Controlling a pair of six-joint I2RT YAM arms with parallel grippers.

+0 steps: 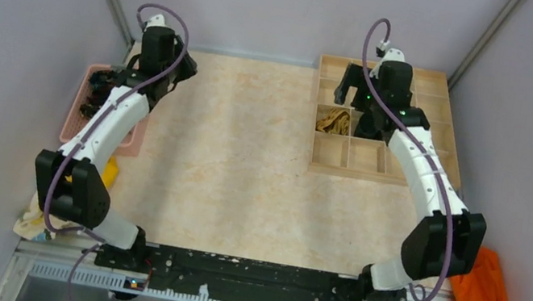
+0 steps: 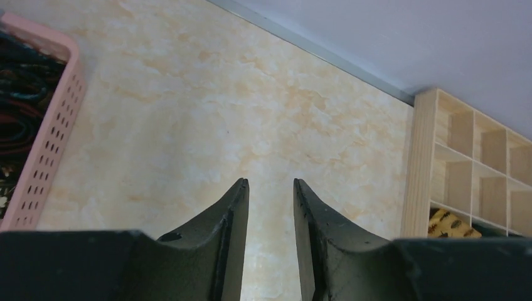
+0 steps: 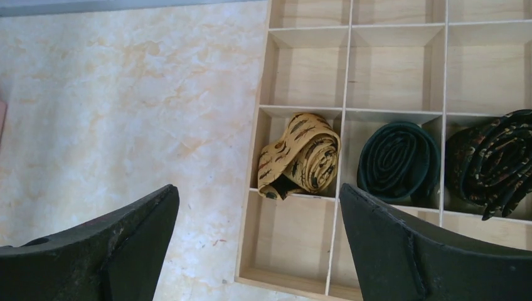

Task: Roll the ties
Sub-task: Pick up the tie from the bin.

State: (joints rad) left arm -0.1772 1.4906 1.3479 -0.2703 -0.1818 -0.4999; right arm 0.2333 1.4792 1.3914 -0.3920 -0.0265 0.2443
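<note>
My right gripper hangs wide open, empty, above the wooden organizer; my left gripper, narrowly parted, holds nothing; the golden tie, green tie and speckled tie sit rolled in adjoining compartments (three done); dark ties lie tangled in the pink basket, so I judge more remain.

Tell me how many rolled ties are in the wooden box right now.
3, side by side in one row of the wooden box: golden-tan tie at the left, dark green tie in the middle, dark floral tie on the right. Compartments beyond the frame could hide more.
</note>
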